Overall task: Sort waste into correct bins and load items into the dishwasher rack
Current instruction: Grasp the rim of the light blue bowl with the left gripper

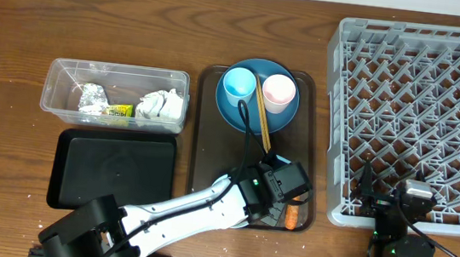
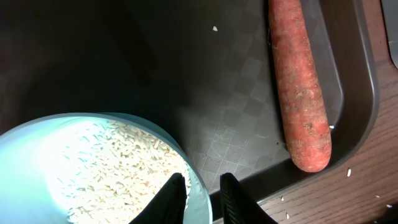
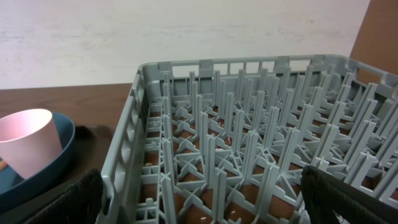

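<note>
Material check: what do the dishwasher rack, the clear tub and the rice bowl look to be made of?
The dishwasher rack: matte grey moulded plastic; uniform thin pegs and ribs. The clear tub: glossy transparent plastic; see-through walls, whitish edges. The bowl: pale blue, smooth, faint sheen; ceramic or melamine, cannot tell.

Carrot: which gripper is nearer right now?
Left. The left gripper straddles the bowl rim on the serving tray, with the carrot just beside it. The right gripper hangs open at the dishwasher rack's front wall, off the tray.
</note>
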Motion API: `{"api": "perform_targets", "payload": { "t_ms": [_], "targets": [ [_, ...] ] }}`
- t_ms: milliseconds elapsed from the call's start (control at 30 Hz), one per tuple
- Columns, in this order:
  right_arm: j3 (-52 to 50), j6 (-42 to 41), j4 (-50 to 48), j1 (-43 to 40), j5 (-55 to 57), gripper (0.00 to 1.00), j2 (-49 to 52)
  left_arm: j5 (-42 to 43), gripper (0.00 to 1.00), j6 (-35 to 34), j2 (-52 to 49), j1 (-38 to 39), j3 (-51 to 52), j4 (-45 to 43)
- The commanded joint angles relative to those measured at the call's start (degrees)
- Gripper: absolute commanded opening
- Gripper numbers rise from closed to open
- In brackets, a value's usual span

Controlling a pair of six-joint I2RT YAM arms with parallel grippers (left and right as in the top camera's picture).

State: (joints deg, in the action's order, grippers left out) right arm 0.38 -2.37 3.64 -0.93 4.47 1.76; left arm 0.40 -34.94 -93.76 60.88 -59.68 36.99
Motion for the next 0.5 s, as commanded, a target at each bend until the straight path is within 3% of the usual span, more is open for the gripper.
{"api": "perform_targets", "payload": {
  "t_ms": [0, 467],
  "targets": [
    [-0.07, -0.15, 0.24, -0.28, -0.02, 0.99, 0.02, -1.33, 0.22, -0.57, -0.57, 0.22, -0.42, -0.04],
    [-0.07, -0.15, 0.24, -0.28, -0.02, 0.99, 0.02, -1.33, 0.22, -1.42, -0.57, 0.46, 0.46, -0.26]
  ]
}}
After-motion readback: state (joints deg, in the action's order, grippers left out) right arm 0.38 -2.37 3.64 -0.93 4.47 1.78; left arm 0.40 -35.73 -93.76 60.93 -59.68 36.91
